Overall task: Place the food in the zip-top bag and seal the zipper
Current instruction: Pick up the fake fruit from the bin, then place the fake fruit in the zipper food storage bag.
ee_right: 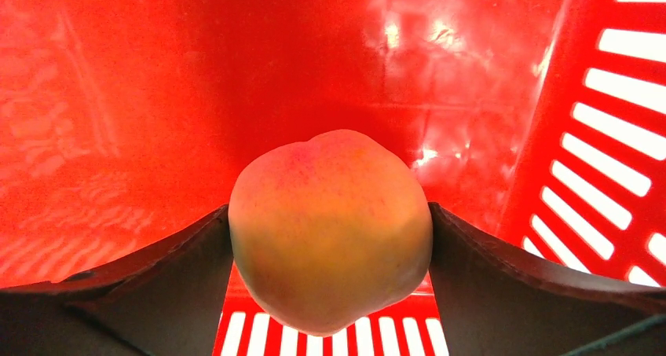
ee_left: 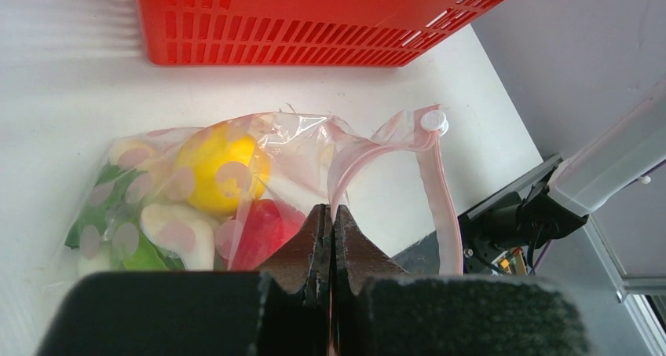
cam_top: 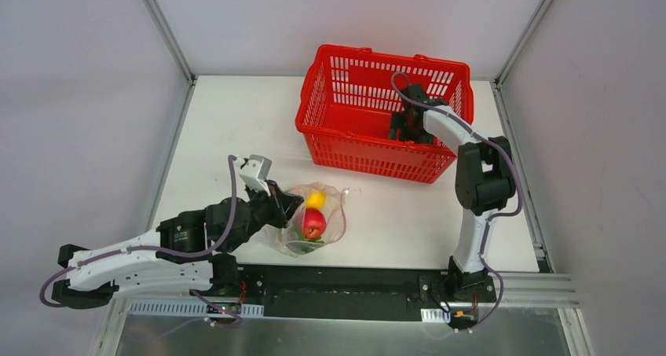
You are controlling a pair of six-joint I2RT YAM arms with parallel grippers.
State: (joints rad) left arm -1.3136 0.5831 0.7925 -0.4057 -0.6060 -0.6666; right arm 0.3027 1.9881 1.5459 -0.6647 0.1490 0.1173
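The clear zip-top bag [cam_top: 318,218] lies on the white table near my left arm. It holds a yellow lemon [cam_top: 315,200], a red apple [cam_top: 314,224], green leafy pieces and a white piece [ee_left: 177,230]. My left gripper [cam_top: 289,203] is shut on the bag's mouth edge; the pinkish-red zipper [ee_left: 440,191] loops open to its right, with the white slider [ee_left: 433,121] at its top. My right gripper [cam_top: 408,126] is inside the red basket, its jaws closed against both sides of a peach.
The red mesh basket [cam_top: 385,112] stands at the back right of the table; its wall [ee_left: 314,26] fills the top of the left wrist view. A black rail [cam_top: 345,289] runs along the near table edge between the arm bases.
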